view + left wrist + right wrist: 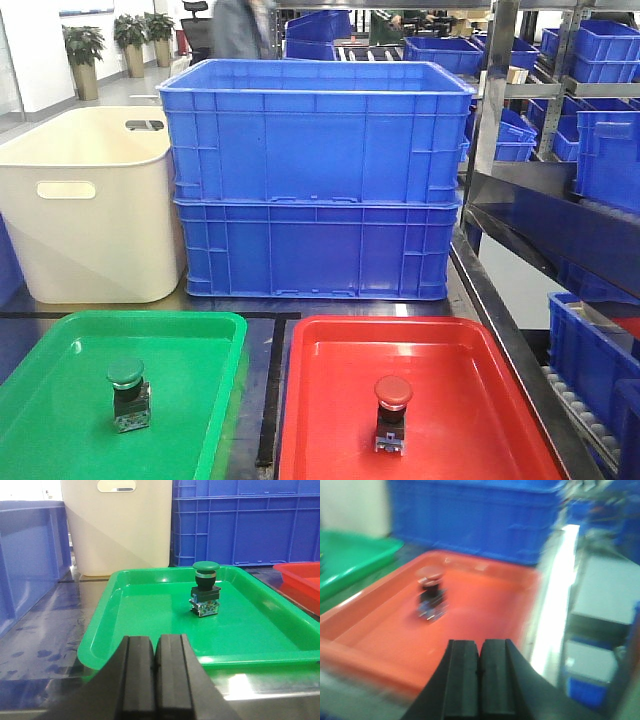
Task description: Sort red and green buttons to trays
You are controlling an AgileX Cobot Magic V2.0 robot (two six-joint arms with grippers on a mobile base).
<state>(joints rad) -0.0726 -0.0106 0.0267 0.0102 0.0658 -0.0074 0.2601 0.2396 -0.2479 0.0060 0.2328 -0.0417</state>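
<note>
Green button (127, 390) upright in green tray (60, 350), left of red tray (480, 350). Red button (391, 410) upright in red tray. Left gripper (156, 667), right gripper (480, 670): fingers pressed together, holding nothing.

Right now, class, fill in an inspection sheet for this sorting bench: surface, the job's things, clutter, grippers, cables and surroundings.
Surface: dark glossy bench with reflections.
Job's things: green button upright in the green tray; red button upright in the red tray. Both appear sorted by colour.
Clutter: two stacked blue crates and a cream tub behind the trays.
Grippers: left gripper shut, empty, short of the green tray; right gripper shut, empty, near the red tray's front edge (blurred view).
Cables: nothing seen.
Surroundings: metal shelving with more blue crates on the right; potted plants and a person far behind.
</note>
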